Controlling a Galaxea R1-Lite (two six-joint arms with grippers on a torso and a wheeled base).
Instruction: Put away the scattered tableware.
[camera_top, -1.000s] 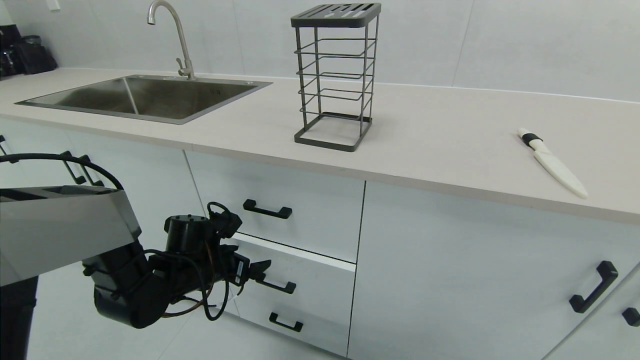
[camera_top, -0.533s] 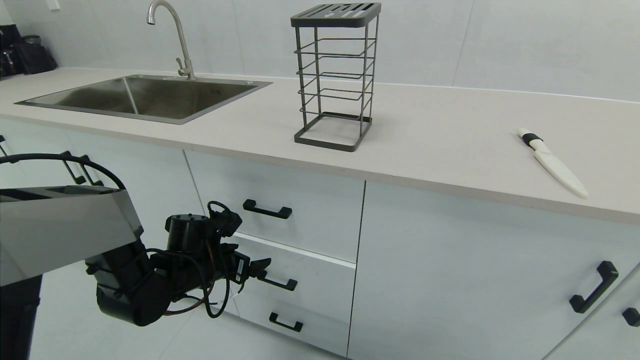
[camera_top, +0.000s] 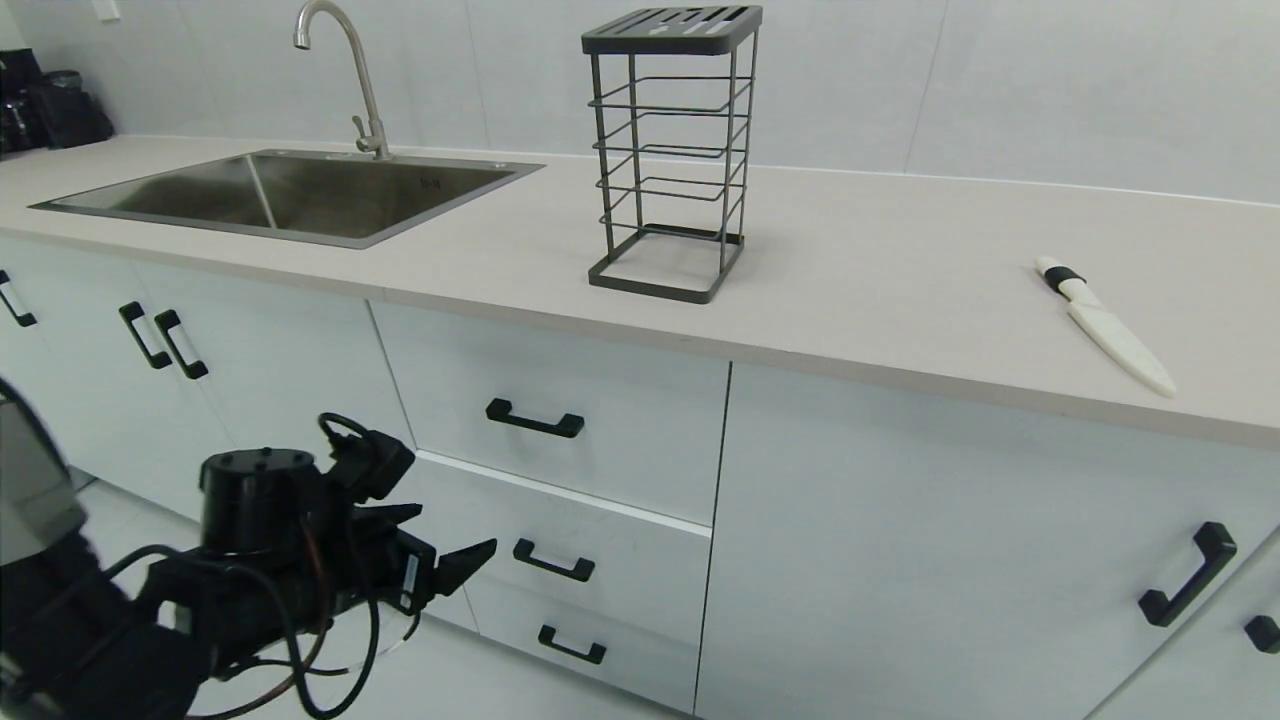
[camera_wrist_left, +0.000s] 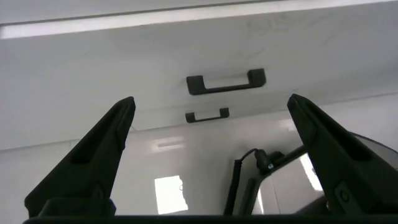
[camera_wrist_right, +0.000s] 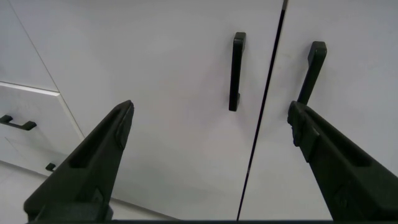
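A white knife (camera_top: 1105, 325) with a black band on its handle lies flat on the counter at the right, near the front edge. A dark wire knife rack (camera_top: 672, 150) with a slotted top stands upright mid-counter. My left gripper (camera_top: 455, 540) hangs low in front of the drawers, open and holding nothing, a short way left of the middle drawer's black handle (camera_top: 553, 562). In the left wrist view the left gripper (camera_wrist_left: 211, 102) points at that handle (camera_wrist_left: 226, 81). My right gripper (camera_wrist_right: 211, 109) is open and faces cabinet doors with two vertical handles (camera_wrist_right: 236, 71).
A steel sink (camera_top: 290, 190) with a tall faucet (camera_top: 345, 70) is set in the counter at the left. Three stacked drawers with black handles sit under the rack. More cabinet doors (camera_top: 950, 560) run to the right. Bare counter lies between rack and knife.
My left arm has drawn back leftward and upward, away from the middle drawer's handle where its gripper was. Knife and rack have not moved.
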